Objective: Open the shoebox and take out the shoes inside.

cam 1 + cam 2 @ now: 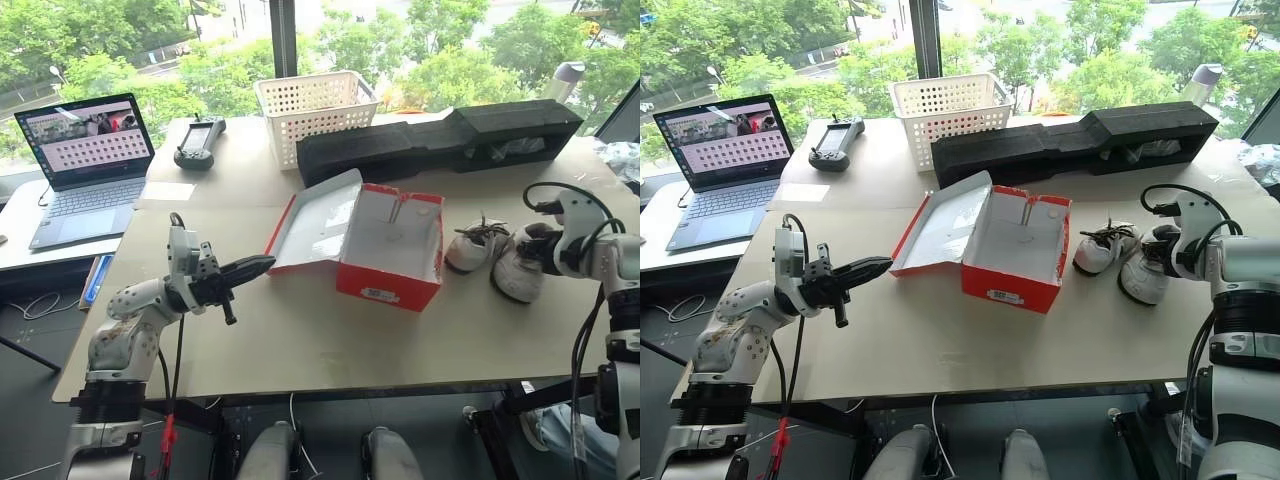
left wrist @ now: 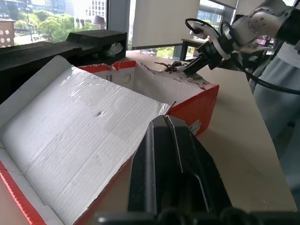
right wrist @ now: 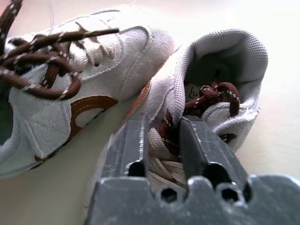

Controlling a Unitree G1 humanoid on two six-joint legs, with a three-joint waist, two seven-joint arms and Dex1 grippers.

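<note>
The red shoebox stands open in the middle of the table, its white inside bare and its lid folded out to the left. Both shoes lie on the table just right of the box: one white sneaker nearer the box, the other beside it. My right gripper is at the outer shoe, fingers apart on either side of its tongue and brown laces, and the shoe rests on the table. My left gripper is shut and empty, pointing at the lid's edge from the left.
A white plastic basket and a long black foam block stand behind the box. A laptop sits on a side table at far left, a black controller near it. Bare tabletop lies in front of the box.
</note>
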